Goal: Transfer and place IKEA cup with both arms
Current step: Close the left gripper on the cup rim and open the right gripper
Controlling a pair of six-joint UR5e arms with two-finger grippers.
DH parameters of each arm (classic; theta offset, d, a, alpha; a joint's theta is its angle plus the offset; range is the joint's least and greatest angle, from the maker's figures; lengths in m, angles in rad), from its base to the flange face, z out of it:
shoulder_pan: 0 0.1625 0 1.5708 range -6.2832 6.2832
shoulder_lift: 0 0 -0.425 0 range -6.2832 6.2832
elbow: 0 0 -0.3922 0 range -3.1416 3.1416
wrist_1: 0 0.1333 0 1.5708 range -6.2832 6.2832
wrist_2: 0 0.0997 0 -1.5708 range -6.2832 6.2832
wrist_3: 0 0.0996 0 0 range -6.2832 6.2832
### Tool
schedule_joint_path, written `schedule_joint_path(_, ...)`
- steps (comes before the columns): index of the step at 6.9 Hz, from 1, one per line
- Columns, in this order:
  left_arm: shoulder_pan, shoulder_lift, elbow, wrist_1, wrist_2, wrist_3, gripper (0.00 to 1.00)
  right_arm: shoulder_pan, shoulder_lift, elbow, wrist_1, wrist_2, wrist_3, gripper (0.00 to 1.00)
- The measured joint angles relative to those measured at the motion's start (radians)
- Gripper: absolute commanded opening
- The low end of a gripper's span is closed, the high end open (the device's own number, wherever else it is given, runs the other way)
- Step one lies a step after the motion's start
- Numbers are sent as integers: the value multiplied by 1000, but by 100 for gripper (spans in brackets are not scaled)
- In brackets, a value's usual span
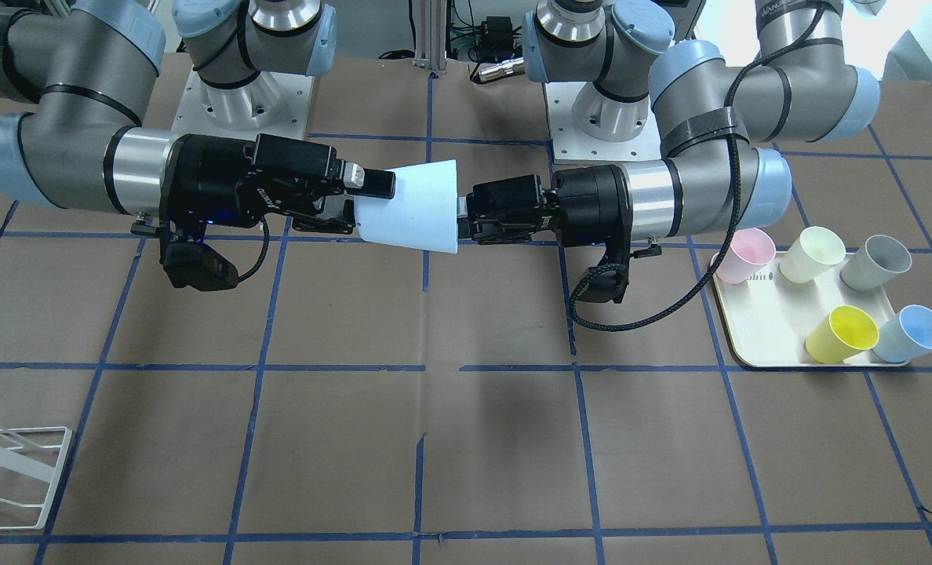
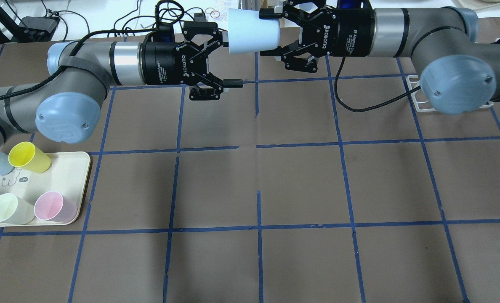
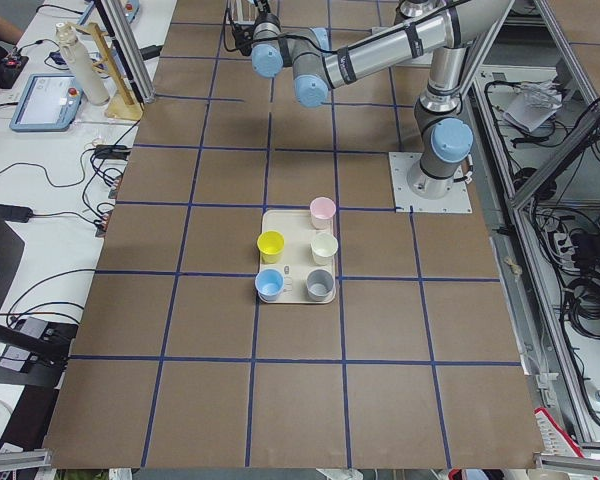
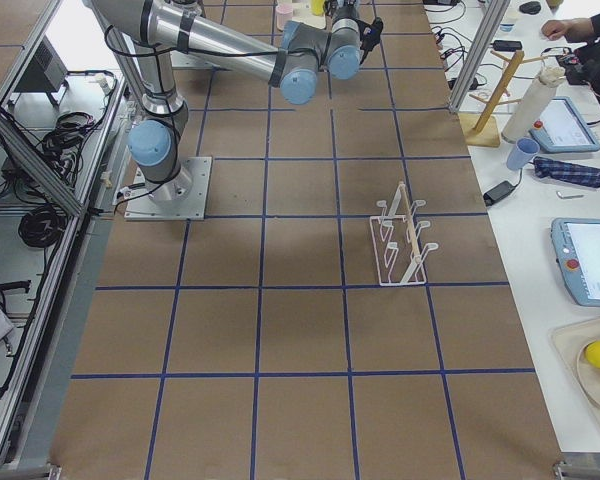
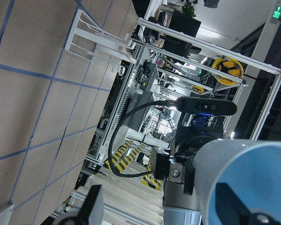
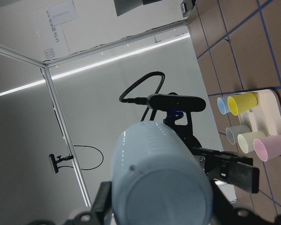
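Now, nearest the front camera, a wire rack [image 1: 12, 464] stands at the tabletop's [image 1: 497, 439] corner on the robot's right side. Farther back, on its left side, a tray [image 1: 764, 333] carries five other cups. Farthest back, the cup [image 1: 415, 208] lies on its side in mid-air above the tabletop, mouth toward the left arm and base toward the right arm.

The right end effector [image 1: 358, 205] is clamped on the narrow base end, one finger on each side. The left end effector [image 2: 230, 61] is spread wide and grips nothing. One finger [image 2: 218, 38] sits at the rim, apparently just inside the mouth, and the other hangs well clear of the wall.

The handover looks all but made, so the step in hand is probably the left arm's grasp. It should close gently on the wall at the rim, so the fingers do not lever the cup. The right arm does best to wait motionless until the left grip is firm, then let go. Its hold is on a smooth taper that could slip out of the fingers. That calls for a firm squeeze until the release, then a slow carry by the left arm, turning the cup upright before setting it down.
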Motion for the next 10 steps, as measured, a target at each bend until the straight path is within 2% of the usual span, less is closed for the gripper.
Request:
schedule_joint_path(1, 1, 1, 3, 12, -7, -15, 66, 0, 0, 0, 0, -1, 0, 0)
schedule_joint_path(2, 3, 2, 6, 18, -19, -25, 56, -1, -2, 0, 0, -2, 0, 0)
schedule_joint_path(3, 4, 0, 7, 25, -31, -30, 33, -1, -4, 0, -1, -2, 0, 0)
schedule_joint_path(4, 4, -4, 7, 45, -36, -34, 25, -1, -5, 2, -1, -2, -1, 0)
schedule_joint_path(5, 5, -10, 7, 78, -39, -49, 25, -1, -5, 5, 2, -2, -1, 0)
schedule_joint_path(7, 6, -17, 3, 168, -40, -115, 0, 0, -6, 10, 10, -2, 4, 0)
schedule_joint_path(8, 8, -22, -2, 207, -40, -133, 0, 1, -7, 10, 12, -4, 11, 56)
schedule_joint_path(9, 8, -23, -5, 225, -39, -145, 0, 1, -7, 9, 12, -5, 20, 93)
schedule_joint_path(10, 9, -23, -5, 232, -38, -156, 0, 1, -6, 7, 12, -4, 26, 100)
